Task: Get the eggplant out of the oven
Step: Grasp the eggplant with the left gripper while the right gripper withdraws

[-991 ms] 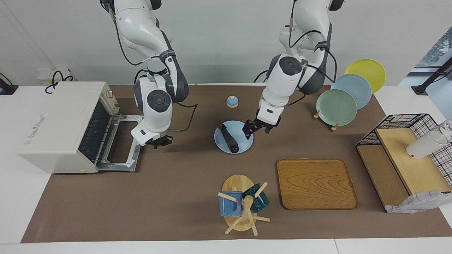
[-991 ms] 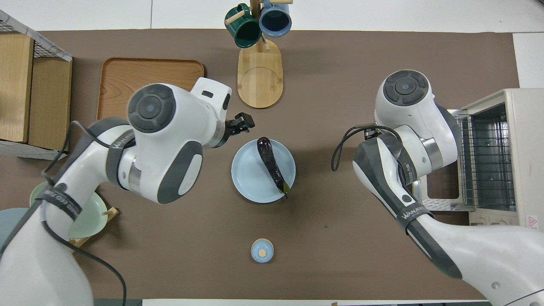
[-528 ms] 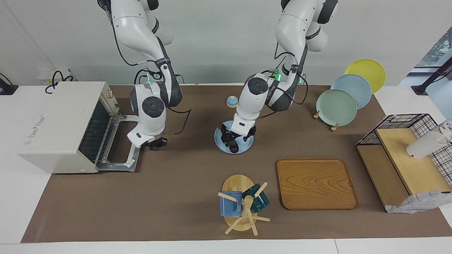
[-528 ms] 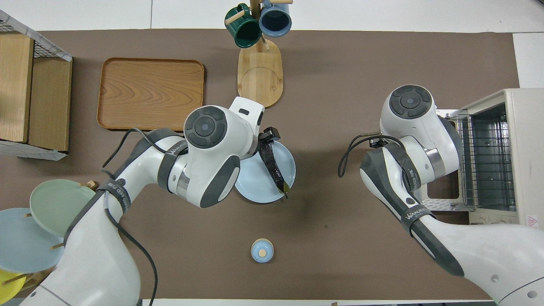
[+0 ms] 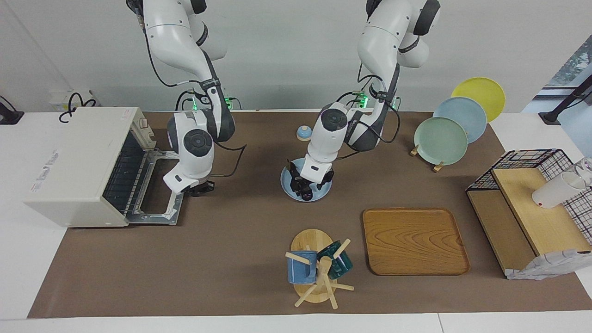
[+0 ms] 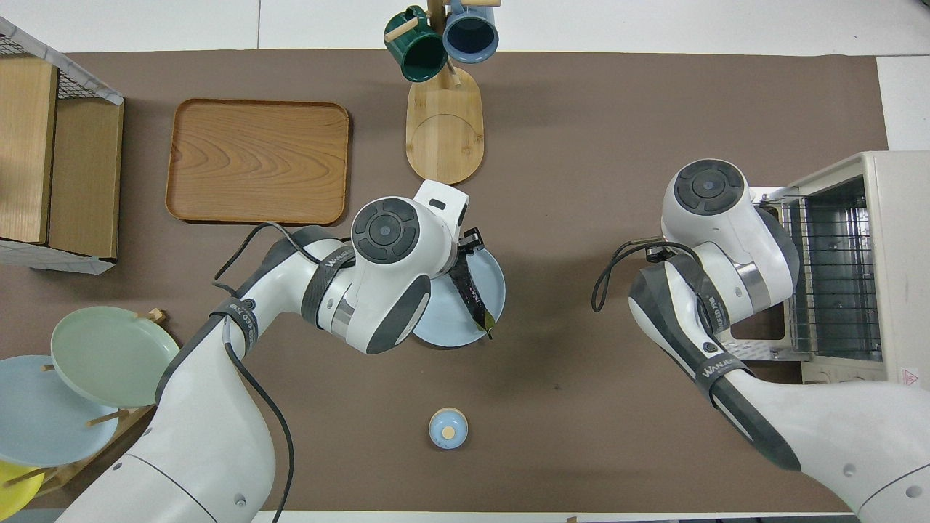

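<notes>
1. You can see the eggplant (image 6: 471, 292) lying on the pale blue plate (image 6: 490, 280) at the middle of the surface, out of the oven (image 5: 78, 166). Its long axis runs roughly from the robots' edge toward the edge away from them, slightly slanted, and the thin stem end points back toward the robots.
2. The left arm's wrist covers much of the plate from above, and the eggplant's end farther from the robots is under the left hand (image 5: 301, 184). In the facing view only a dark tip shows below the hand.
3. Your left hand is down on the plate over that end of the eggplant, its fingers astride it. You cannot tell from either view whether they are clamped on it or only partly drawn in around it.
4. Your right hand (image 5: 202, 187) hangs low just beside the oven's dropped door (image 5: 159, 194), toward the right arm's end of the surface, well apart from the eggplant. Its fingertips are together with nothing between them. From above the right arm's own wrist hides it.
5. The oven stands open at the right arm's end, wire rack visible inside; its outer part is cut off in the overhead view.
</notes>
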Robot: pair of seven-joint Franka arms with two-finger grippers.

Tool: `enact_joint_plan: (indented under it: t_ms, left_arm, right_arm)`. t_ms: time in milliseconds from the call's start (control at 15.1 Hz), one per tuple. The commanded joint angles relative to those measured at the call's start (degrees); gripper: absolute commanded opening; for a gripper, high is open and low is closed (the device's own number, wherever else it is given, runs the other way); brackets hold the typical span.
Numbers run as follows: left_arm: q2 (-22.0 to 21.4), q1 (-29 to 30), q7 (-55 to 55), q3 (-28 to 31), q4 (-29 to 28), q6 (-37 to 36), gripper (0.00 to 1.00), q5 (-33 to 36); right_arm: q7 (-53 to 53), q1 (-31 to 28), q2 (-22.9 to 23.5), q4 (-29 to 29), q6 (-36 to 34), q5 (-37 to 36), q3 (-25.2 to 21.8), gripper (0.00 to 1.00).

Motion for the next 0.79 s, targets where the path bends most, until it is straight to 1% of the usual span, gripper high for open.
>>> enact_joint_plan:
  t_ms: [0,132,264,396,462,528,726]
  left_arm:
    - [-0.2,-1.6,-1.2,0.9,0.1,-1.1,0.73,1.1]
    - [-0.2,-1.9,-1.2,0.9,0.0,-1.2,0.64,1.1]
    - [-0.3,-1.9,-1.1,0.9,0.0,-1.4,0.49,1.1]
    - [-0.4,-1.9,-1.0,0.9,0.2,-2.2,0.26,1.1]
    - [-0.5,-1.7,-0.8,0.9,0.2,-2.2,0.11,1.1]
    - [-0.8,-1.4,-0.6,0.9,0.3,-2.6,0.0,1.2]
    - [-1.6,-0.2,-0.1,1.0,2.4,-5.8,0.0,1.2]
  right_arm:
    - [0.2,-1.2,-1.4,-1.7,0.1,-2.1,0.6,0.0]
    - [0.0,-1.3,-1.5,-1.7,-1.1,-2.1,0.7,0.0]
    - [-0.1,-1.3,-1.7,-1.4,-2.7,-2.1,0.6,0.0]
    - [-0.4,-0.9,-2.1,-0.3,-5.4,-2.3,0.6,0.0]
    - [-0.5,-0.7,-3.1,0.4,-7.4,-3.0,0.7,0.0]
    - [-1.4,-0.7,-4.4,0.5,-8.8,-3.4,0.8,0.0]
    - [-7.0,-2.0,-7.9,1.0,-10.8,-3.4,0.6,0.0]
